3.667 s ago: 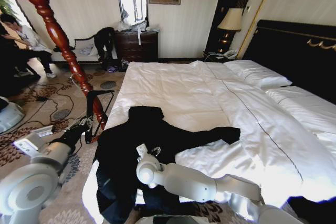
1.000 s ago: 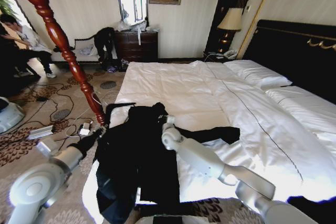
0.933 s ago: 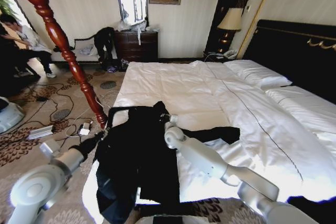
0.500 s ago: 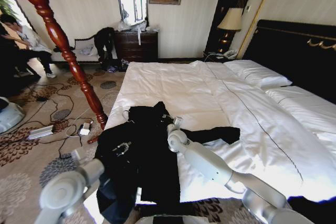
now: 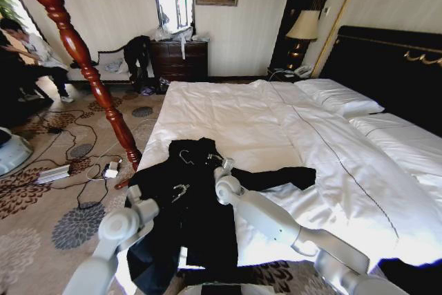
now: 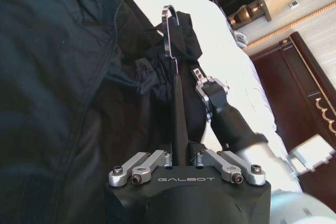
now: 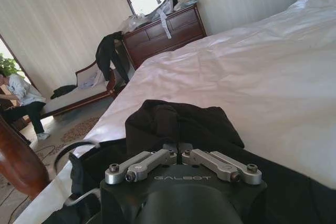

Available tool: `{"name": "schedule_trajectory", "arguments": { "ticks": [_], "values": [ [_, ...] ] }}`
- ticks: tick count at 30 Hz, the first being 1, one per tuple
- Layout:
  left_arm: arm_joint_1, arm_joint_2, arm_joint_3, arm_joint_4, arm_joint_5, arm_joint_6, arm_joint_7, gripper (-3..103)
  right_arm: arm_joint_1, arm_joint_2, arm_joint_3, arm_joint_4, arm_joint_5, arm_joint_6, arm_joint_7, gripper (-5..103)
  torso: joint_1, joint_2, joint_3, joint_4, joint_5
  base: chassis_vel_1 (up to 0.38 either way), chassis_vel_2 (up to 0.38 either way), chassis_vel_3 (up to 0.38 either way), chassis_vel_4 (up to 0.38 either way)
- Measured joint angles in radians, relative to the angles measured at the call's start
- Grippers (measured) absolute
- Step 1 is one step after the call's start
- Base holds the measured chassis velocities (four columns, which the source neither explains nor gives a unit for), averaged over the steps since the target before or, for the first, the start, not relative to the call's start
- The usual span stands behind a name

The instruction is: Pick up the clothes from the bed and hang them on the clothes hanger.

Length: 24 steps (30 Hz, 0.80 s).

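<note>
The clothes (image 5: pixel 183 219), a black jacket, lie over the near left corner of the bed (image 5: pixel 276 129), with one sleeve stretched right across the white duvet. My left gripper (image 5: pixel 181 190) hovers over the jacket's chest, shut on the stem of the clothes hanger (image 6: pixel 176 103). The hanger's silver hook (image 5: pixel 185 157) points toward the collar. My right gripper (image 5: pixel 223 164) sits at the collar, shut against the black fabric (image 7: pixel 178 124). In the left wrist view the right gripper (image 6: pixel 203 78) is just beside the hook (image 6: pixel 169 24). The hanger's shoulder arms are hidden.
A dark red turned wooden post (image 5: pixel 83 53) leans up from the carpet left of the bed. Cables and a power strip (image 5: pixel 54 173) lie on the floor there. White pillows (image 5: pixel 338 98) and a black headboard (image 5: pixel 394 67) are at the far right; a dresser (image 5: pixel 179 60) stands at the back.
My left arm has swung right from beside the wooden post, carrying the hanger over the jacket. The right gripper moved from the jacket's middle up to the collar and has stayed there.
</note>
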<state>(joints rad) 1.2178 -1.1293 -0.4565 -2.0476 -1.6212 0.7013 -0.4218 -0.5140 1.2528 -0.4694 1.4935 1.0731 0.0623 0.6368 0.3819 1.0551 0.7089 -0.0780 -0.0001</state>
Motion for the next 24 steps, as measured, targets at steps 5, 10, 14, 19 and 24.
{"name": "schedule_trajectory", "arguments": {
  "ticks": [5, 10, 14, 19, 24],
  "values": [
    [-0.098, 0.023, 0.058, 0.090, 0.020, 0.012, 0.034, 16, -0.001, 0.011, -0.007, -0.002, 0.007, 0.000, 0.000, 0, 0.000, 0.000, 0.000, 0.0001, 0.0000, 0.000, 0.000, 0.000, 0.000],
    [-0.165, 0.039, 0.119, 0.171, 0.050, 0.026, 0.085, 16, -0.012, 0.016, -0.009, -0.002, 0.010, 0.001, 0.000, 0, 0.000, 0.000, 0.000, 0.0001, 0.0000, 0.000, 0.000, 0.000, 0.000],
    [-0.192, 0.043, 0.160, 0.217, 0.088, 0.035, 0.142, 16, -0.024, 0.018, -0.006, 0.005, 0.009, 0.001, 0.004, 0, 0.000, 0.000, 0.000, 0.0001, 0.0000, 0.000, 0.000, 0.000, 0.000],
    [-0.200, 0.050, 0.178, 0.231, 0.133, 0.037, 0.231, 16, -0.036, 0.014, 0.000, 0.050, 0.025, 0.001, 0.020, 0, 0.000, 0.000, 0.000, 0.0000, 0.0000, 0.000, 0.000, 0.000, 0.000],
    [-0.185, 0.058, 0.157, 0.216, 0.112, 0.038, 0.318, 16, -0.042, 0.014, 0.002, 0.102, 0.053, 0.011, 0.026, 0, 0.000, 0.000, 0.000, 0.0004, 0.0001, 0.000, 0.000, 0.000, 0.000]
  ]
}}
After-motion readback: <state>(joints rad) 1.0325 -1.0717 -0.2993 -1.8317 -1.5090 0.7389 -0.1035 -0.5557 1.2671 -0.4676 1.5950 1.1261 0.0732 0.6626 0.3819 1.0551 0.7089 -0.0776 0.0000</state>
